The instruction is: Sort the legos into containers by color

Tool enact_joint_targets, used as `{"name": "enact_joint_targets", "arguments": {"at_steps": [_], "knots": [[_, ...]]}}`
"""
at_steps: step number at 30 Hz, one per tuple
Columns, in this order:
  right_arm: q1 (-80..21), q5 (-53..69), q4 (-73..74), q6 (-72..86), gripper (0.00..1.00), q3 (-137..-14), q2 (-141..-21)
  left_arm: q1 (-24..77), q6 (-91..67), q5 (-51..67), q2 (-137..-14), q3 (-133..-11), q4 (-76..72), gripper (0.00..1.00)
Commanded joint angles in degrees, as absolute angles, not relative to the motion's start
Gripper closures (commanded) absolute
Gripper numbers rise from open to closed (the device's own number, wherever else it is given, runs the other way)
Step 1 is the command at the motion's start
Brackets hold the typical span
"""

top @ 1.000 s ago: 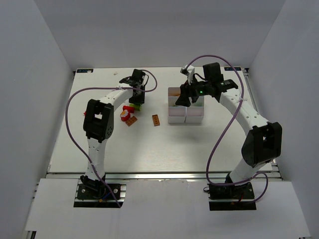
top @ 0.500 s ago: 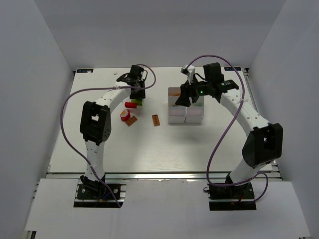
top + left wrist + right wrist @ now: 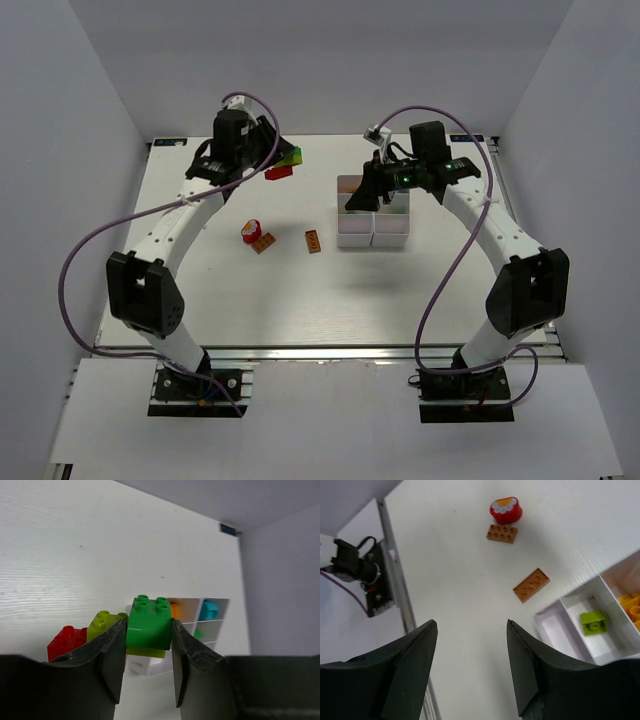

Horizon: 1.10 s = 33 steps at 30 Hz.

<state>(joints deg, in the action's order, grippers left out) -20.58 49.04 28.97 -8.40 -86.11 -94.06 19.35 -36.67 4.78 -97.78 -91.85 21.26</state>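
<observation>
Right fingers (image 3: 412,672) above tray's (image 3: 390,240) left edge.

Green brick (image 3: 149,622) sits clamped; orange plate (image 3: 314,241) lies near white tray (image 3: 355,240).

Left arm (image 3: 172,232) and right arm (image 3: 495,225) match: white links, black joint housings. Left pincer (image 3: 148,629), right pincer (image 3: 471,625): matte black wedge fingers (image 3: 112,655), grainy finish. Green LED (image 3: 404,181) just behind right pincer. Purple left cable (image 3: 64,285) and right cable (image 3: 417,335) trail back from behind the pincers.
</observation>
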Motion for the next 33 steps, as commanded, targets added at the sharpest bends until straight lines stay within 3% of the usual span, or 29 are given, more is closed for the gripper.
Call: {"name": "enact_joint_targets", "arguments": {"at_steps": [1, 7, 9, 14, 17, 20, 21, 23, 24, 25, 27, 33], "knots": [[-20.3, 55.9, 26.7, -2.7, 0.37, -89.5, -93.5, 18.4, -45.1, 13.3, -91.4, -86.0, 10.1, 1.00], [-20.3, 63.6, 12.2, 14.6, 0.38, -88.0, -93.5, 17.2, -57.6, 20.0, -83.1, -72.4, -8.1, 1.00], [-20.2, 67.1, 4.3, 28.9, 0.38, -84.9, -93.4, 16.5, -62.6, 21.4, -81.7, -68.0, -13.1, 1.00], [-20.4, 72.2, -33.6, 64.0, 0.38, -77.1, -93.8, 15.8, -71.4, 26.2, -80.7, -61.9, -29.4, 1.00], [-20.9, 74.1, -54.0, 76.2, 0.38, -74.4, -96.4, 15.7, -74.9, 28.1, -81.2, -60.0, -36.4, 1.00], [-21.0, 74.0, -60.4, 82.5, 0.34, -72.6, -97.3, 15.5, -77.9, 28.0, -81.2, -59.4, -40.1, 1.00], [-21.0, 73.2, -57.9, 80.5, 0.11, -72.9, -97.1, 15.4, -78.5, 27.3, -81.2, -59.4, -39.8, 1.00], [-21.1, 71.3, -42.1, 59.5, 0.11, -78.4, -96.2, 15.3, -80.0, 26.5, -81.1, -59.9, -38.6, 1.00], [-21.3, 64.2, -13.5, 46.7, 0.11, -82.7, -95.5, 15.3, -80.4, 25.8, -81.0, -60.1, -37.0, 1.00], [-22.0, 60.2, -2.7, 24.9, 0.10, -87.3, -95.8, 15.3, -80.9, 25.2, -80.9, -60.1, -36.4, 1.00], [-23.3, 52.6, 7.9, 15.9, 0.11, -93.8, -96.2, 15.3, -81.3, 23.8, -79.9, -59.9, -34.6, 1.00], [-25.7, 37.4, 14.3, 3.2, 0.11, -94.1, -95.0, 15.2, -78.8, 21.0, -77.8, -60.6, -24.2, 1.00]]}}
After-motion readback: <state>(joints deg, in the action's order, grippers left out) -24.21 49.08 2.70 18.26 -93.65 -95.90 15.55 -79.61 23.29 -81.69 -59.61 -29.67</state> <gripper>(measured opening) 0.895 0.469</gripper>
